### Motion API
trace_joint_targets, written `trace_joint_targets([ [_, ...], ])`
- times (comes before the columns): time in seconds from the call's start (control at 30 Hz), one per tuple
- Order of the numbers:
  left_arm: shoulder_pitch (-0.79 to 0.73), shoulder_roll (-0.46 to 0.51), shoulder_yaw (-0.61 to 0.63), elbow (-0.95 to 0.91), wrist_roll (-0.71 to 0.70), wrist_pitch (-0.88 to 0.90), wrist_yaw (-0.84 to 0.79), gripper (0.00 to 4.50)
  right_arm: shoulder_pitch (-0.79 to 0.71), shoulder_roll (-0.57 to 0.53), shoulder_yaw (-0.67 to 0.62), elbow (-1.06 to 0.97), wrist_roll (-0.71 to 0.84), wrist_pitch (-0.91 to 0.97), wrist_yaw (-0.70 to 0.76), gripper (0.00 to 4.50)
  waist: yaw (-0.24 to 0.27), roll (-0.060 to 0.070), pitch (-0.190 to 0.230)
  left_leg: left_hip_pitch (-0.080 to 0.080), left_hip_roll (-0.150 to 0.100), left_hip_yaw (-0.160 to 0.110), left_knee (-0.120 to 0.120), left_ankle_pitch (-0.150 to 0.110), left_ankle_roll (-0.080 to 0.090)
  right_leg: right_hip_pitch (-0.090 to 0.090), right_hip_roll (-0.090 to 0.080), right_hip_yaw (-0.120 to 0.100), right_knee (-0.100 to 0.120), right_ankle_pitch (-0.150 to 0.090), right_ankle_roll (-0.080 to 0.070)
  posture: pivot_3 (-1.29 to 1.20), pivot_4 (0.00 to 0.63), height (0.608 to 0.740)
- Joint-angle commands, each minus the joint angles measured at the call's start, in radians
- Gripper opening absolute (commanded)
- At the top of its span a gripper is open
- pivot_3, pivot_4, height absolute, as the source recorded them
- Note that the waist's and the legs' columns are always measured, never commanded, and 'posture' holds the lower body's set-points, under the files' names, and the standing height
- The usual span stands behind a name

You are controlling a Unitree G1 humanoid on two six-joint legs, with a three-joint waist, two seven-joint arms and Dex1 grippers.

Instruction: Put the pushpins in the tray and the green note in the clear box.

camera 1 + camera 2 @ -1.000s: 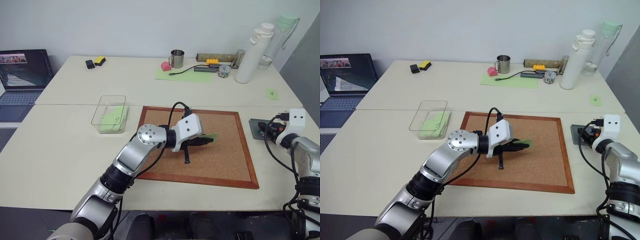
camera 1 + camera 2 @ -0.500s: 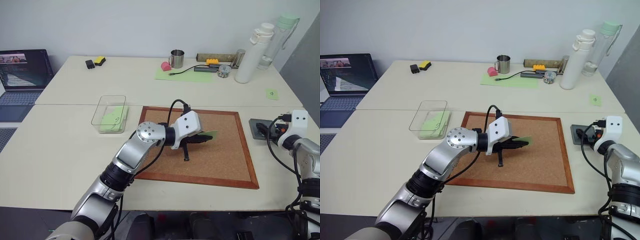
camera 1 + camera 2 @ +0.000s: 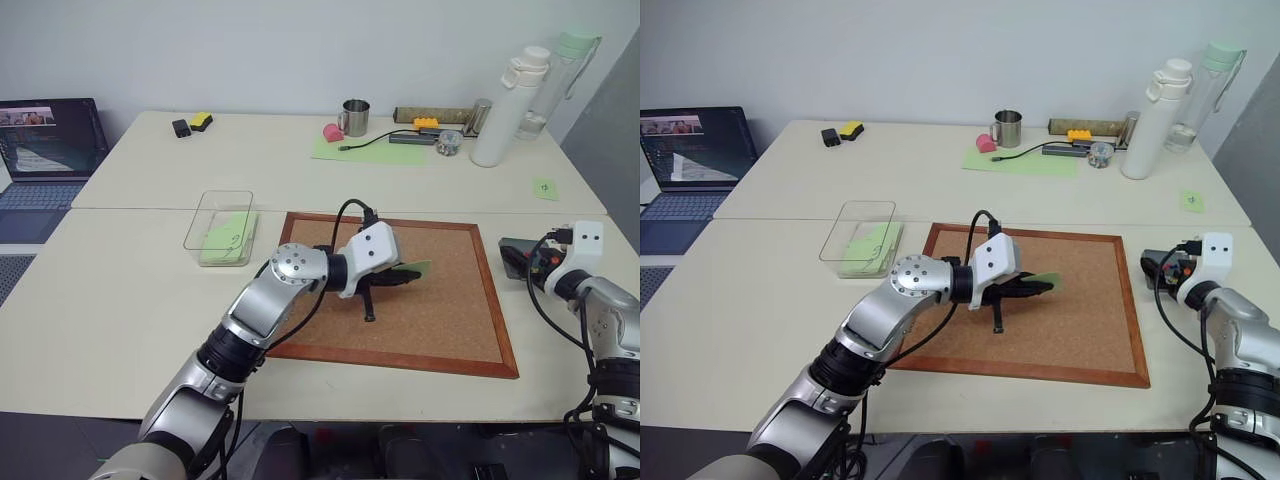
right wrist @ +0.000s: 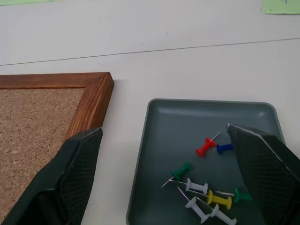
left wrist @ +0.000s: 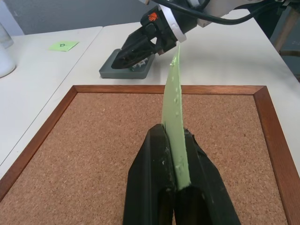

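Observation:
My left gripper [image 3: 405,277] is shut on the green note [image 5: 173,117], which stands on edge between its fingers above the cork board [image 3: 440,320]. Past the board's right edge lies the dark grey tray [image 4: 187,122] with several pushpins [image 4: 206,187] in it: red, green, blue, yellow and white. Over this tray hangs my right gripper [image 4: 161,133], open, with nothing between its fingers. The clear box [image 3: 219,226] sits left of the board with pale green paper inside.
A laptop [image 3: 45,140] is at the far left. Along the back stand a metal mug [image 3: 353,117], a large pale green sheet [image 3: 365,150], a white bottle [image 3: 505,105] and small clutter. A small marked green note [image 3: 544,187] lies at the right.

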Motion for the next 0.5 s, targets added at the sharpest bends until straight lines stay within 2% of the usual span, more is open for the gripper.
trace_joint_targets([
  [0.03,-0.010,0.000,0.078,-0.030,-0.029,0.019,0.026,0.00,-0.008,-0.033,0.006,-0.126,0.030,0.002,0.042,4.46,-0.001,0.000,0.000,0.000,0.000,0.000,0.000,0.000,0.000,0.000,0.000,0.000,0.000,0.000,0.000,0.00,0.150,0.740],
  [0.2,-0.009,0.038,0.272,-0.040,-0.106,0.111,0.100,0.00,0.035,-0.082,0.028,-0.378,0.150,0.100,0.177,4.46,-0.001,0.001,0.000,0.000,0.001,-0.001,0.000,0.000,0.000,0.000,0.000,-0.001,0.000,0.000,0.000,0.00,0.150,0.740],
  [0.3,0.013,0.110,0.449,-0.010,-0.120,0.146,0.196,0.00,0.060,-0.120,0.020,-0.583,0.311,0.193,0.269,4.46,-0.003,0.002,0.001,-0.001,0.001,-0.002,0.000,0.000,0.000,0.000,0.000,-0.002,0.000,0.000,0.000,0.00,0.150,0.740],
  [0.5,0.026,0.191,0.669,0.077,-0.086,0.162,0.413,0.00,0.010,-0.142,0.033,-0.771,0.586,0.373,0.275,4.46,0.000,-0.001,0.003,-0.001,0.004,-0.005,0.000,0.000,0.000,0.000,-0.001,-0.004,0.000,0.000,0.000,0.00,0.150,0.740],
])
